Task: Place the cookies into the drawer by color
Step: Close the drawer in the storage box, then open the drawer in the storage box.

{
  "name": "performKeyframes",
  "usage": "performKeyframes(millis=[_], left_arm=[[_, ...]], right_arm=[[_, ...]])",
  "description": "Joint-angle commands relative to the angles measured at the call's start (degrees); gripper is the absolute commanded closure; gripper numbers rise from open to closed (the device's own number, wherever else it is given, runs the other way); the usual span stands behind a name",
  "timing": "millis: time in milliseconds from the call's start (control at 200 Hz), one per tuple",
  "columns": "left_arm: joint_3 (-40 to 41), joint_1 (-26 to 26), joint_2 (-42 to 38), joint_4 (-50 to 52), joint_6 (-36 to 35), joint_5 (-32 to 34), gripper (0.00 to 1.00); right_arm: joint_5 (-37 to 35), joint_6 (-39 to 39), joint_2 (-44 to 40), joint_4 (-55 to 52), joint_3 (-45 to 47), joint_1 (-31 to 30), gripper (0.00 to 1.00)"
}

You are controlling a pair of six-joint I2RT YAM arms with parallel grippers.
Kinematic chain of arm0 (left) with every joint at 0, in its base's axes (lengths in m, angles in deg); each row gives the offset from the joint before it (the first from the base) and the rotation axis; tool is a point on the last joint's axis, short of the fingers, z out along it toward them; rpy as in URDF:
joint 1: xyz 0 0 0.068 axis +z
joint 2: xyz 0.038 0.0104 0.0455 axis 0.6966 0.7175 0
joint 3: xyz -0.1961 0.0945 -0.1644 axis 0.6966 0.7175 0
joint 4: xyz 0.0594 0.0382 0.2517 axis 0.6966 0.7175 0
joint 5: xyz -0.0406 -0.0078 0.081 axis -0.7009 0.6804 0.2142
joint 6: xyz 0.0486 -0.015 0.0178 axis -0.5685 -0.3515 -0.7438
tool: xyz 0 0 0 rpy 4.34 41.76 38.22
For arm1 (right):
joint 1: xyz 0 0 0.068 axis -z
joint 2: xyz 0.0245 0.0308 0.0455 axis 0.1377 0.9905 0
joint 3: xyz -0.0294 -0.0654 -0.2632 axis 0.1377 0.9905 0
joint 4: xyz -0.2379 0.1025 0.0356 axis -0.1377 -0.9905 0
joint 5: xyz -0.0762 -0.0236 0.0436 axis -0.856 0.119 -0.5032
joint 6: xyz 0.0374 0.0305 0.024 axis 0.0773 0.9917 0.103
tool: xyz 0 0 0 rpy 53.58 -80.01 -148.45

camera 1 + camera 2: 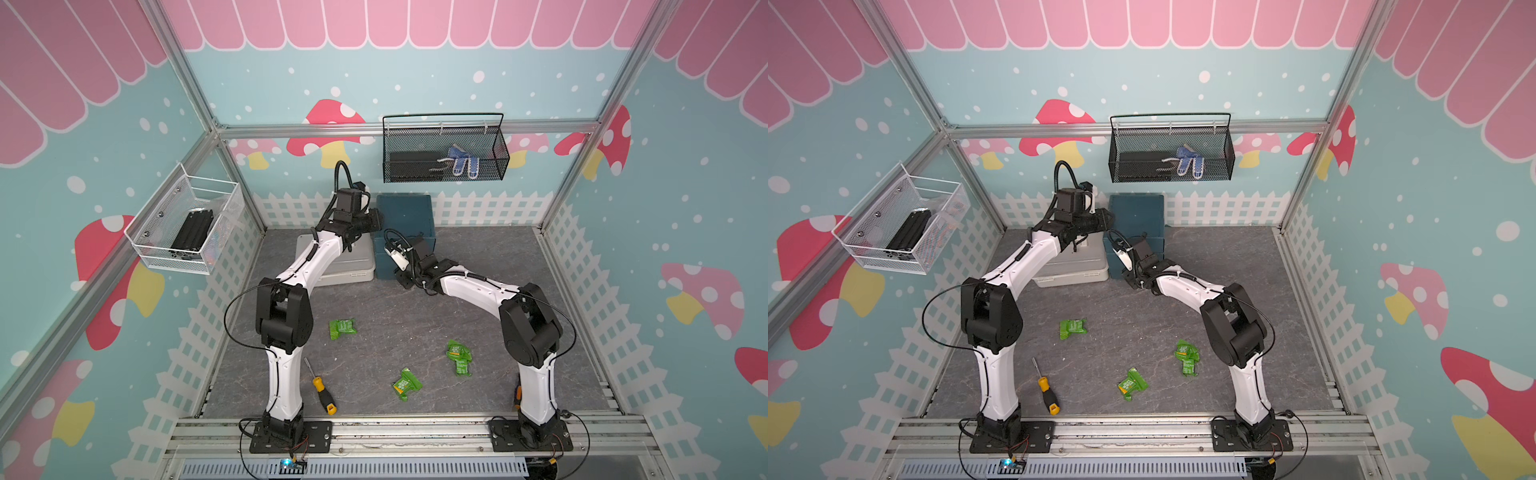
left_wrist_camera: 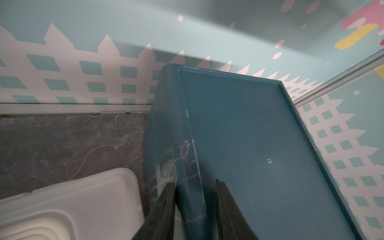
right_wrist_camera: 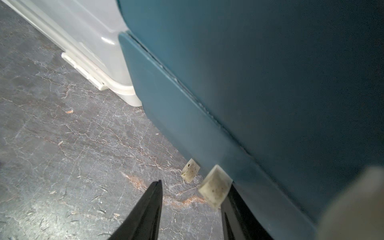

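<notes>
The drawer is a dark teal cabinet at the back of the table. My left gripper is shut on the rounded top left edge of the drawer. My right gripper hangs low at the drawer's front, open. A white pull tab rests against one finger, and a second tab sits just beyond. Several green cookies lie loose on the near half of the table, far from both grippers.
A pale grey lidded case stands right beside the drawer, under my left forearm. A yellow-handled screwdriver lies near the left arm's base. A white wire basket and a black one hang on the walls.
</notes>
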Motion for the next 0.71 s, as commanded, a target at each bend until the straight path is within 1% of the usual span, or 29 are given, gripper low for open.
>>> performKeyframes(millis=[0,110,160,230,275,315,350,390,425,505,535,625,700], left_arm=[[2.49,-2.18,-0.41,9.91,-1.97,-2.26,0.65],[2.14,-2.34,-2.26,9.68,-1.56,-1.35,0.58],[2.11,-2.62,-3.71,9.66,-1.55,-0.09,0.51],[2.74,-3.46,-6.42,9.51,-1.55,3.27,0.36],[3.97,-4.14,-8.48,8.69,-1.60,5.32,0.28],[5.59,-4.56,-10.49,7.45,-1.35,5.71,0.22],[7.57,-4.73,-12.32,5.53,-0.87,5.22,0.20],[9.77,-4.84,-14.35,3.53,-0.30,4.16,0.18],[12.26,-4.80,-16.34,1.27,0.72,3.59,0.15],[20.00,-4.54,-22.07,-6.72,4.65,3.01,0.05],[24.38,-4.49,-24.17,-11.07,6.83,2.59,0.01],[35.26,-4.49,-30.22,-24.10,15.40,0.42,0.00],[43.27,-4.75,-33.67,-34.18,23.30,-0.75,0.00]], right_arm=[[1.15,-2.09,-0.53,6.28,0.68,-0.32,0.52],[6.50,-0.41,-4.19,6.97,3.00,-0.32,0.52],[8.06,1.04,-6.28,7.32,4.57,-0.32,0.51],[9.79,2.84,-11.67,8.26,7.32,-0.32,0.49],[9.74,4.03,-14.51,9.53,9.48,-0.25,0.45],[9.39,4.96,-17.06,10.83,11.38,-0.03,0.40],[9.27,5.49,-19.04,11.32,12.48,0.06,0.37],[8.71,6.40,-20.87,11.47,13.26,0.44,0.31],[8.60,7.23,-22.00,11.27,13.43,0.90,0.29],[9.26,9.37,-23.82,10.77,13.21,2.85,0.26],[10.30,10.40,-24.09,10.40,12.81,3.96,0.25],[13.93,14.88,-24.25,9.98,11.57,8.01,0.25],[15.11,19.55,-23.38,10.06,10.27,11.17,0.24]])
